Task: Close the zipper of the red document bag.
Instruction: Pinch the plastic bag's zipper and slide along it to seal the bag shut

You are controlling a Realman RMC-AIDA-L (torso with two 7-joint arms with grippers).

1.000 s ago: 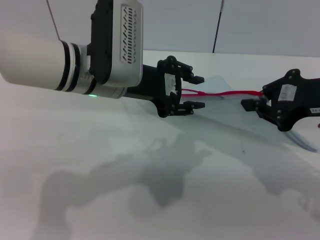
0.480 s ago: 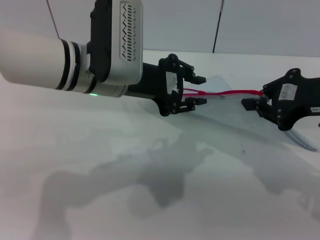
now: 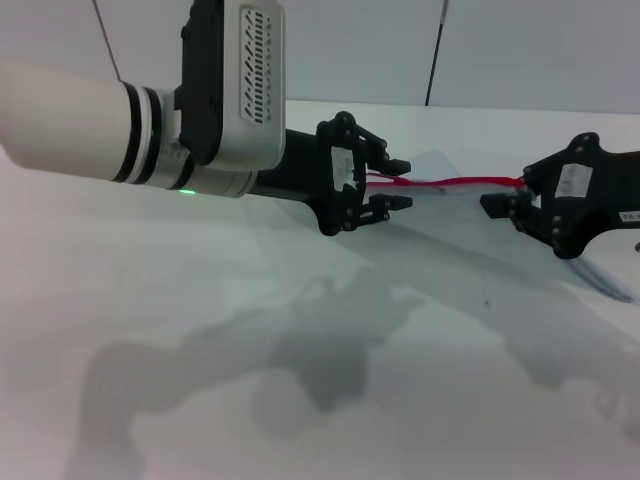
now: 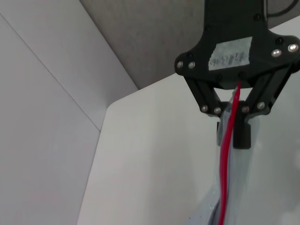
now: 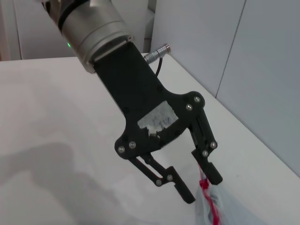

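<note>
Red zipper strip (image 3: 455,184) of the translucent blue-grey document bag (image 3: 480,240) spans between the narrowly parted left claw (image 3: 397,184) and the right claw (image 3: 500,208) pinching its far end.

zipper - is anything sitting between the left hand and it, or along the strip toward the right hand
Nothing visible does. The left hand already straddles one end of the zipper, fingers apart. The red strip runs bare along the translucent blue-grey document bag to the right hand at its other end.

A white desk (image 3: 200,330) fills the foreground, its surface plain and matte. Behind the desk's far edge stand pale grey wall panels (image 3: 530,50), split by a dark vertical seam (image 3: 436,50) rising from that edge.
</note>
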